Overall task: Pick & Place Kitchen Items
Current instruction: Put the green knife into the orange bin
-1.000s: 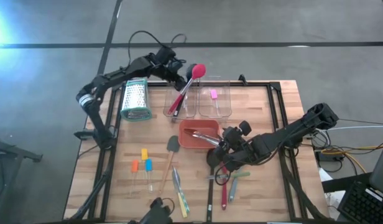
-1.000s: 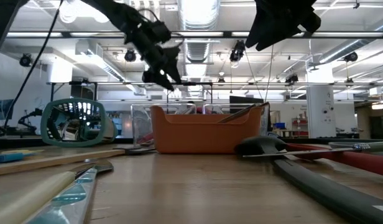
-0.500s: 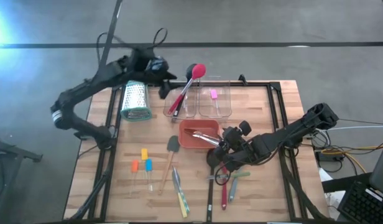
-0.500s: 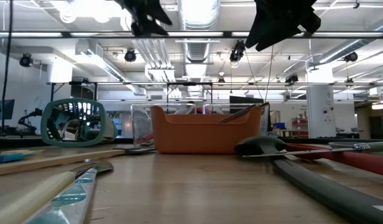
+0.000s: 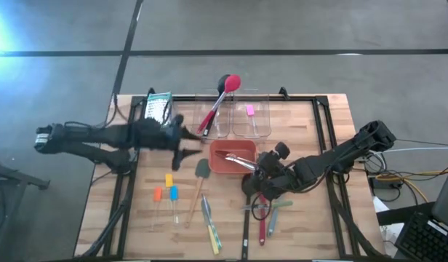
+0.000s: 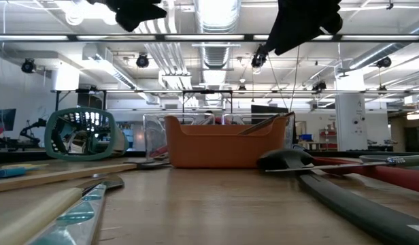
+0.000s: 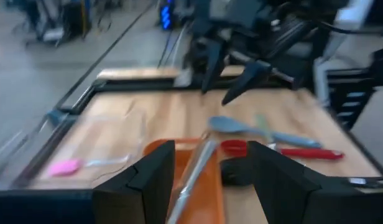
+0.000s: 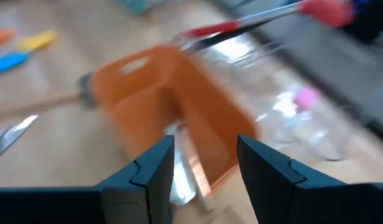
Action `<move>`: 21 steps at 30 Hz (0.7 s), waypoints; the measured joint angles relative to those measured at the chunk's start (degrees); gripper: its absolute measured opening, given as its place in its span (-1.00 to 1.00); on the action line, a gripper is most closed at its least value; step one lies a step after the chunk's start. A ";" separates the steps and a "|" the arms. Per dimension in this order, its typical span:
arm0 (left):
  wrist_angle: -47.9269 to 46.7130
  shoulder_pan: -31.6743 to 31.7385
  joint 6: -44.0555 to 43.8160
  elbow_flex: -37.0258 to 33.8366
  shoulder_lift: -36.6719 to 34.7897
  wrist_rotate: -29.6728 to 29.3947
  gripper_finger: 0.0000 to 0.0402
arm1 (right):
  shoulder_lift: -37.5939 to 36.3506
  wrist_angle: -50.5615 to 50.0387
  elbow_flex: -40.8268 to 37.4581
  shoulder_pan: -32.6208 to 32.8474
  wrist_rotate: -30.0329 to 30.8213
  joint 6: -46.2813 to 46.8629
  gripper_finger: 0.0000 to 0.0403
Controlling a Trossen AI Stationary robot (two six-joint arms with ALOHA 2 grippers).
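On the wooden table [image 5: 311, 131], seen from above, both arms hang over the middle.

Left gripper [image 5: 182, 143]: above the table beside the orange plastic tray [image 5: 222, 164]; in its wrist view the fingers [image 7: 148, 180] stand apart with nothing between them.

Right gripper [image 5: 254, 166]: at the tray's other side, over its rim; its fingers [image 8: 151, 168] are spread, and between them only the tray and the utensil in it show, lying below and not gripped.

Tray contents: a long metal-handled utensil [image 5: 237, 161] leans across the inside, probably placed there as a sorted item.

Clear plastic tubs [image 5: 242, 120]: at the far edge; one holds a long-handled red spoon [image 5: 221, 98] propped over its rim, the other a small pink piece [image 5: 249, 110].

Items left on the table: a grey spatula with wooden handle [image 5: 200, 180], small orange, yellow and blue pieces [image 5: 167, 189], a thin green-yellow-handled tool [image 5: 211, 229], and a red-handled utensil [image 5: 263, 222] beside the right arm.

Position relative to fingers: the grey spatula lies just beside the left gripper, nearer the table's front; it looks the nearest loose item.

Metal box grater with teal trim [image 5: 157, 108]: at the far left corner, partly behind the left arm.

Judgement: sorting is partly done; neither gripper carries anything.
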 joint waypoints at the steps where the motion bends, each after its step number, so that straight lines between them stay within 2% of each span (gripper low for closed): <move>1: 3.47 -1.08 0.04 -2.74 -1.02 -0.02 0.02 | 0.00 0.75 0.27 0.00 -3.17 -1.88 -0.17; 6: 18.44 -3.21 0.06 -14.42 -5.01 -0.04 0.02 | 0.00 1.60 0.96 0.02 -18.70 -6.24 -0.17; 10: 25.29 -3.19 -0.03 -19.79 -7.98 -0.20 0.02 | 0.52 1.11 0.62 0.43 -29.46 -5.12 -0.17; 18: 26.96 -3.19 1.57 -21.62 -12.58 -0.17 0.02 | 1.53 0.06 0.28 2.44 -37.21 -4.72 -0.20; 21: 25.39 -3.19 1.61 -21.64 -13.31 -0.17 0.02 | 1.66 -0.30 0.13 3.73 -37.75 -4.59 -0.23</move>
